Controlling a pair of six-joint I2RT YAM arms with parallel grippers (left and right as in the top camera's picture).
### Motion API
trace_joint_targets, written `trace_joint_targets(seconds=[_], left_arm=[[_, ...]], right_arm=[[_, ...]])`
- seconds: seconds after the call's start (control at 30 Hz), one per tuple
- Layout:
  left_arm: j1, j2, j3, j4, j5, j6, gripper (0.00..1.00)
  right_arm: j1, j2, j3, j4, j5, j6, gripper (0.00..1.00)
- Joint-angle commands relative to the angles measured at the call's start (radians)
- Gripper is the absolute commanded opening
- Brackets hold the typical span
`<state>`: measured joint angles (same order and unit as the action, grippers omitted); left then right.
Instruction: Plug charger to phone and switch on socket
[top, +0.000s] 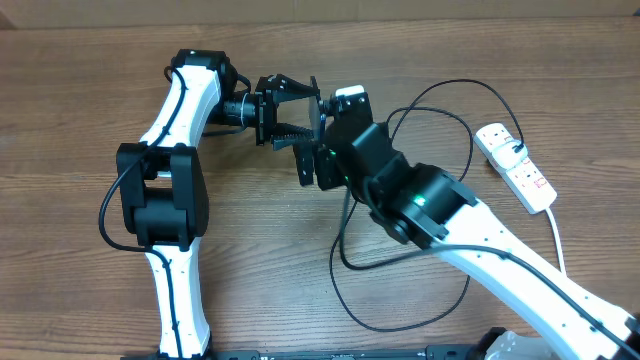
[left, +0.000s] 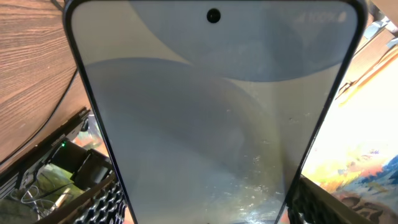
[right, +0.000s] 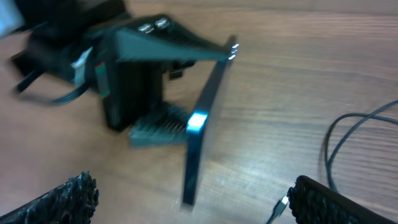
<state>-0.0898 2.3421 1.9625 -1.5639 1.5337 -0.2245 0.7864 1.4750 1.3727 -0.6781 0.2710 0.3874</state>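
While left jaws pinch phone (left: 211, 124) by its long edges, stood on edge over bench (right: 311, 56), right jaws gape wide, empty. Phone dead ahead of right jaws, long axis running toward them. Charger (right: 348, 117) tip on bench beside right jaws; right arm nearer.

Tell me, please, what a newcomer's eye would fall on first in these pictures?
First, the slim rectangular smartphone with a pale blue-grey screen, which fills the left wrist view; the left gripper holds it upright near the middle of the brown wooden table. Next, the wide-open right gripper faces it closely, while the long thin black cable loops loosely beside them, toward the elongated white plastic power strip at the table's right side.
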Motion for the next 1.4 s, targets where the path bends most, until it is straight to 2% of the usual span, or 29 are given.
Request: trace_joint_targets(seconds=[0.0,0.27,0.37,0.43,0.5,0.73,0.87,1.2,1.27,1.3,1.37], left_arm=[[0.004,0.006,0.026,-0.002,0.048,0.031,0.7],[0.004,0.006,0.026,-0.002,0.048,0.031,0.7],[0.005,0.006,0.026,-0.002,0.048,0.031,0.7],[0.005,0.006,0.026,-0.002,0.048,0.031,0.7],[0.004,0.006,0.026,-0.002,0.048,0.031,0.7],[0.004,0.006,0.026,0.003,0.047,0.043,0.71],[0.004,0.006,0.026,0.005,0.046,0.061,0.71],[0.003,0.006,0.026,0.006,0.045,0.072,0.7],[0.003,0.006,0.026,0.006,0.045,0.072,0.7],[0.003,0.006,0.026,0.007,0.045,0.072,0.7],[0.001,0.006,0.026,0.012,0.043,0.072,0.7]], right_arm=[[0.005,0.075,0.027,0.037,0.163,0.081,1.0],[0.005,0.098,0.031,0.1,0.186,0.089,1.0],[0.005,0.098,0.031,0.101,0.121,0.077,0.93],[0.005,0.098,0.031,0.1,0.091,0.077,0.84],[0.005,0.098,0.031,0.099,0.074,0.077,0.8],[0.005,0.098,0.03,0.102,0.066,0.077,0.76],[0.004,0.099,0.03,0.121,0.068,0.077,0.67],[0.004,0.116,0.03,0.119,0.077,0.08,0.66],[0.005,0.124,0.03,0.12,0.089,0.081,0.62],[0.005,0.128,0.03,0.12,0.097,0.081,0.56],[0.005,0.13,0.03,0.122,0.1,0.081,0.56]])
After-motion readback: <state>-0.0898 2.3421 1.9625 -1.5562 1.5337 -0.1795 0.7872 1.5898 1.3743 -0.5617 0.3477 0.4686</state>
